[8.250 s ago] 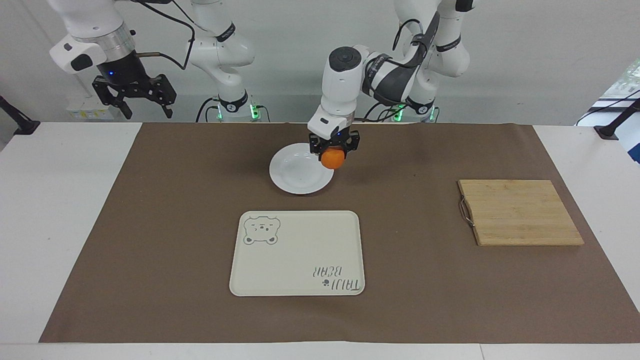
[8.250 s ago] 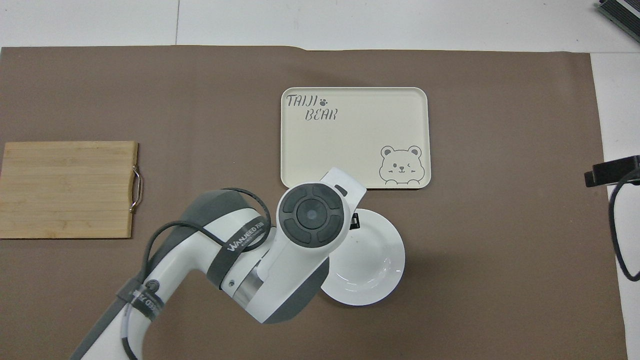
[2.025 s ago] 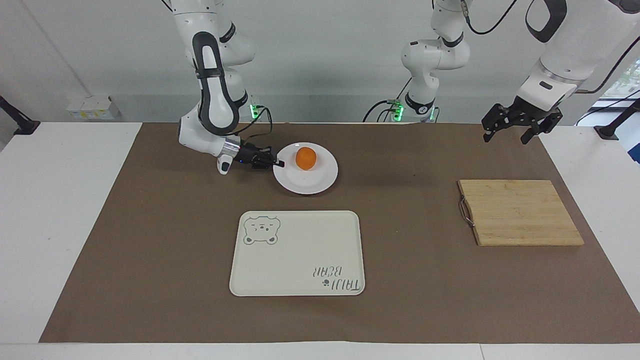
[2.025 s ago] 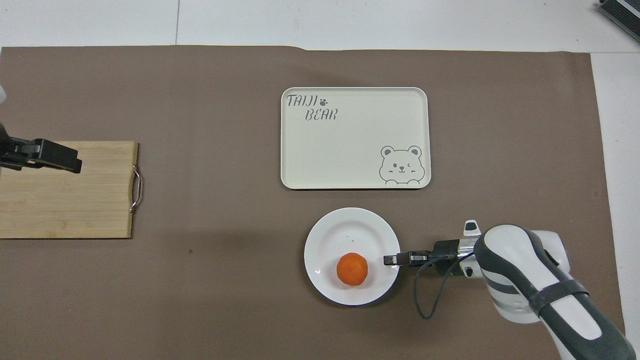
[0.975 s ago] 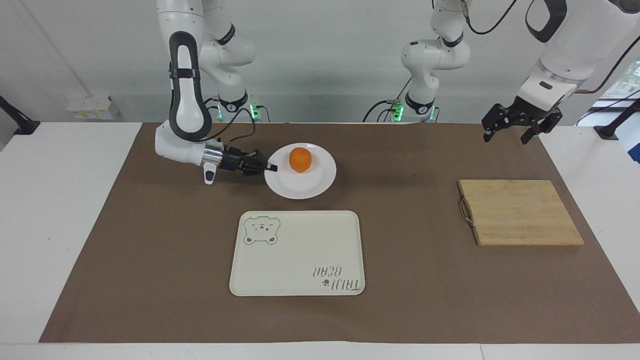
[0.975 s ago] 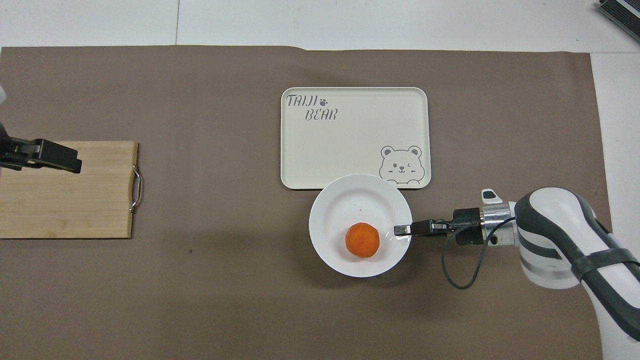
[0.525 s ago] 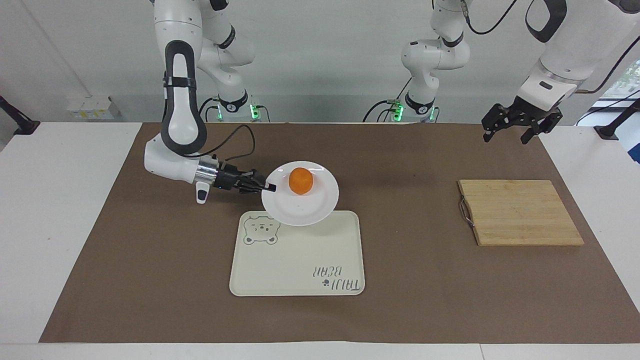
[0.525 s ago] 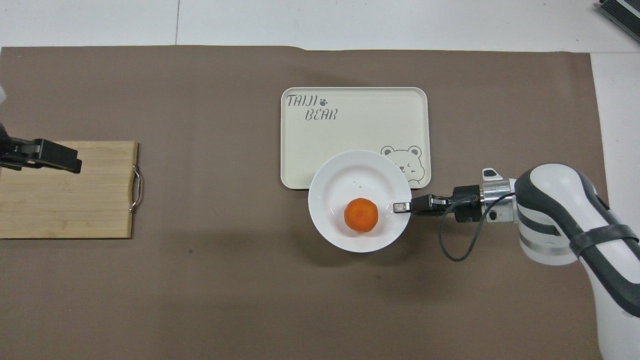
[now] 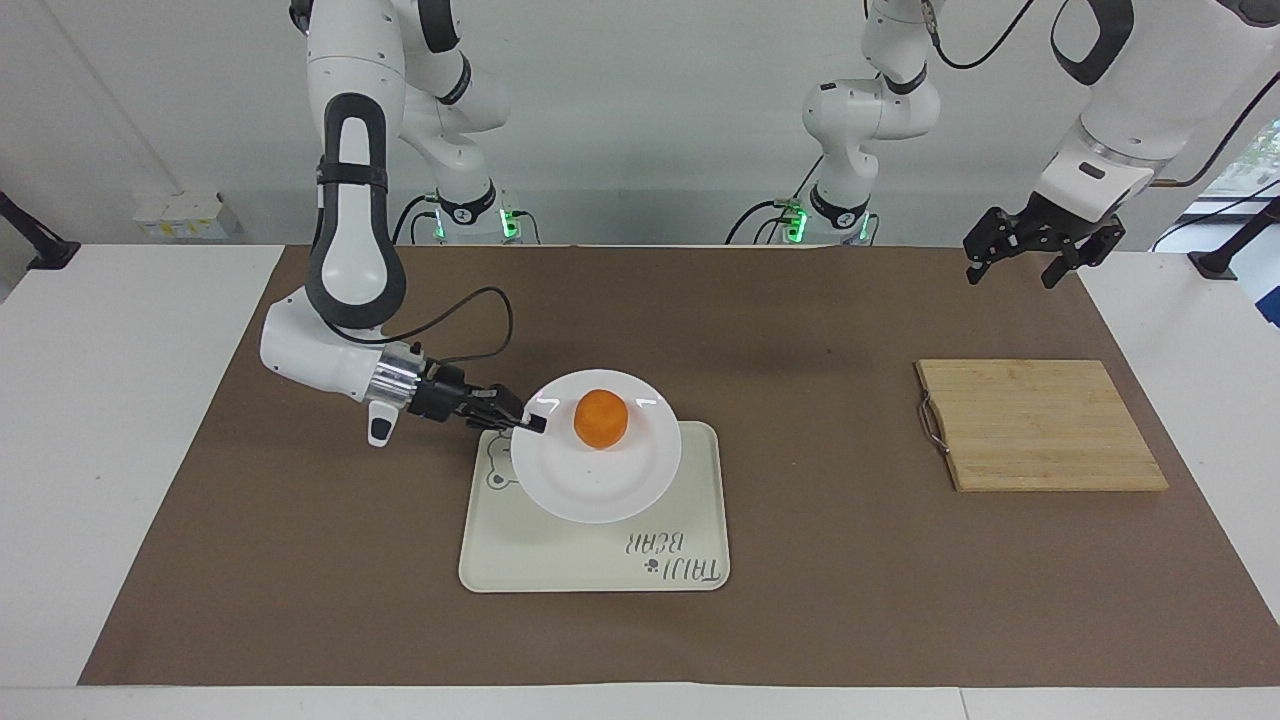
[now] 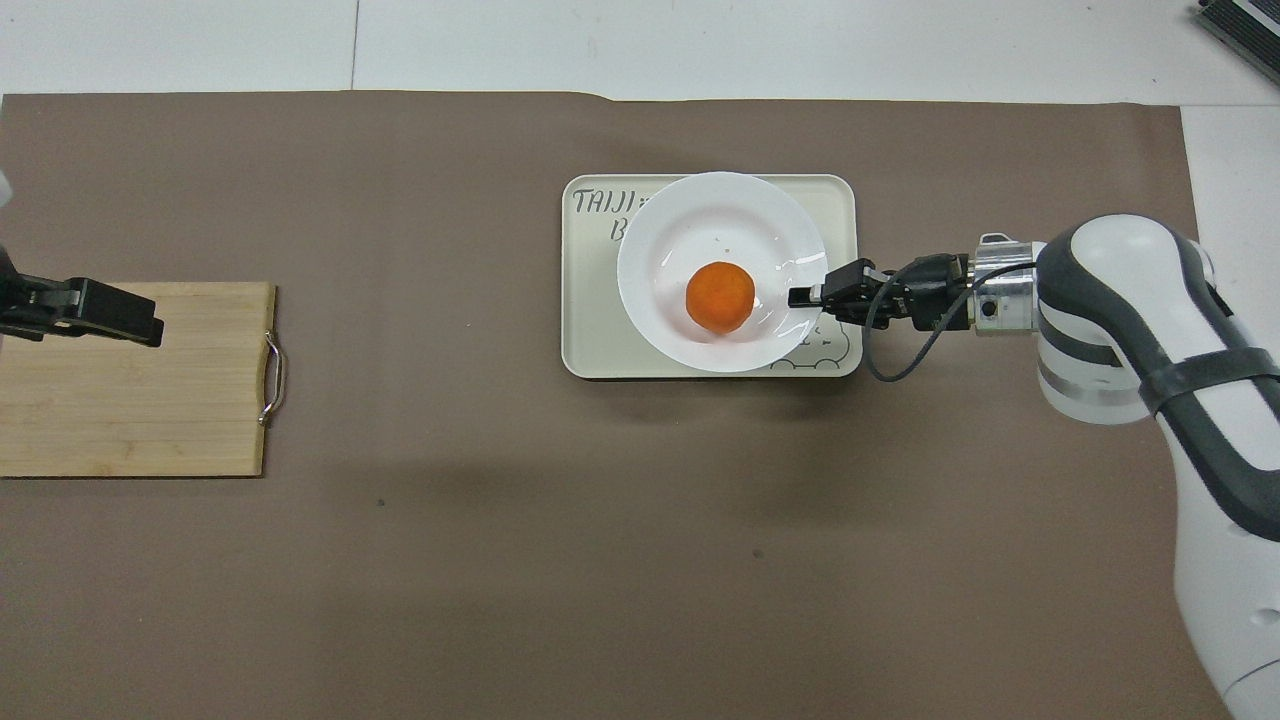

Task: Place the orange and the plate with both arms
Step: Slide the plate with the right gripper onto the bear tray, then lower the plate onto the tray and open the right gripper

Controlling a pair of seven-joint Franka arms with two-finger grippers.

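Note:
The orange (image 9: 601,418) (image 10: 719,297) rests in the round white plate (image 9: 590,480) (image 10: 680,225). My right gripper (image 9: 533,424) (image 10: 803,296) is shut on the plate's rim at the side toward the right arm's end of the table. It holds the plate up over the cream tray (image 9: 600,560) (image 10: 590,340), and the plate covers most of the bear drawing. Over the mat's corner, above the wooden board (image 9: 1040,425) (image 10: 130,380), my left gripper (image 9: 1030,258) (image 10: 105,312) hangs open and holds nothing while that arm waits.
The wooden board with a metal handle lies on the brown mat (image 9: 300,560) toward the left arm's end of the table. White table edges border the mat at both ends.
The right gripper has carried the plate with the orange away from the robots, from beside the tray to over its middle, and lifted it. The left arm has moved back from the plate to over the wooden board.

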